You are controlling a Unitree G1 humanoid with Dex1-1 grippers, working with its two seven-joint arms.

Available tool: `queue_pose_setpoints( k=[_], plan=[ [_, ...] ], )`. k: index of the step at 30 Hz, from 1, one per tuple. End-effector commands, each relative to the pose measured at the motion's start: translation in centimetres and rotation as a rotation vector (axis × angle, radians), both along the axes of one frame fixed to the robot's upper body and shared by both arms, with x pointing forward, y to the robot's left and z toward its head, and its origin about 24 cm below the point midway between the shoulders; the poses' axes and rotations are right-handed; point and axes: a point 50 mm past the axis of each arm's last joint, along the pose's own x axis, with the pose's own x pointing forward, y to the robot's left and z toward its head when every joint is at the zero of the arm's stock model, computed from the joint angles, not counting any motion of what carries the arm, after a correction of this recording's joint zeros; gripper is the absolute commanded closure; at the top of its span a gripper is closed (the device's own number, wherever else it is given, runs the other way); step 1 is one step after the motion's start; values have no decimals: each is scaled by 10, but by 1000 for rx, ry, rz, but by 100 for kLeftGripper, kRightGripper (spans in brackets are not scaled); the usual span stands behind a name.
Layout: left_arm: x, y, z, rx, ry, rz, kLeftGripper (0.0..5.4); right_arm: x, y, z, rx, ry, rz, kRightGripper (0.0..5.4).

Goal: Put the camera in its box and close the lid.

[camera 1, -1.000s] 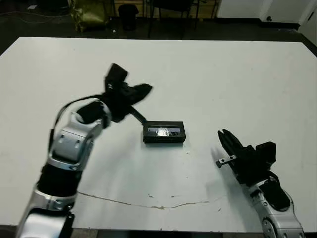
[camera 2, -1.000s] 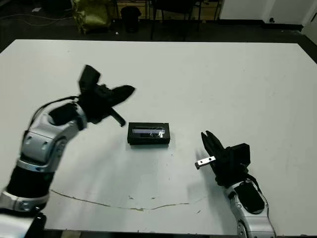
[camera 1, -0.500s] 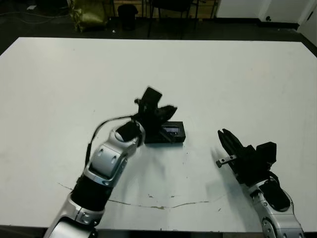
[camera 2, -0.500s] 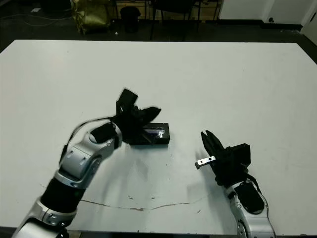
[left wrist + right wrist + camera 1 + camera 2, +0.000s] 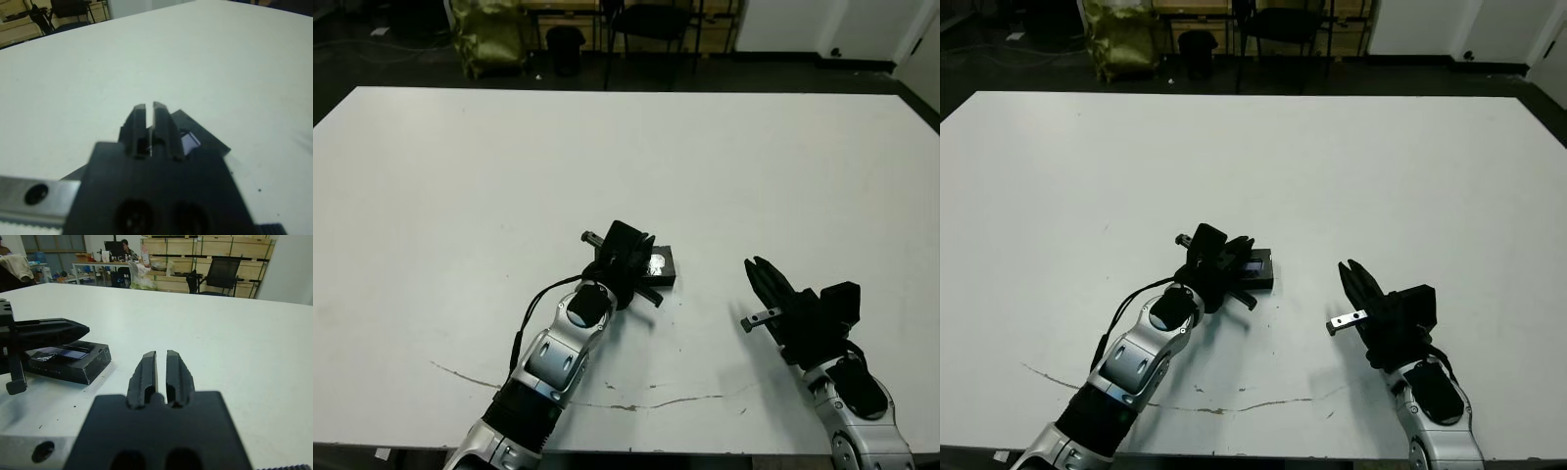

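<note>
Both jaws pinched together (left gripper [image 5: 149, 108] over lid [image 5: 68, 361]).

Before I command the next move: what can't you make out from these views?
- Camera: not seen in any view; presumably under the lid.
- Box: head views, mostly covered by the left pincer.
- Lid seating: right wrist view, left pincer overhangs it.
- Left wrist view: blurred, pincer body blocks the lid.

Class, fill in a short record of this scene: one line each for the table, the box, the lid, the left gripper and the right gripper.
table: white, with a thin crack line near its front edge
box: closed, black, near the table's middle
lid: on the box, glossy window up
left gripper: shut, over the box
right gripper: shut, empty, apart from the box
</note>
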Motion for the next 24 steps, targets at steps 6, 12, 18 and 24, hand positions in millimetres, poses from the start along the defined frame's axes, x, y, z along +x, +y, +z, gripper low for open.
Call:
queue_pose_setpoints(
  k=[6,12,18,24],
  plan=[
    [-37,42,-52,35,271,90,537,-2,-2,-5,-17,17,-3,540],
    [-34,57,4,-151,70,95,537,-1,-2,-6,-18,13,-5,540],
    [-35,80,62,-291,-122,175,537,-1,0,-4,-11,13,-7,540],
    [-38,103,92,-383,-251,250,537,0,0,-1,-13,-5,-13,540]
  ],
)
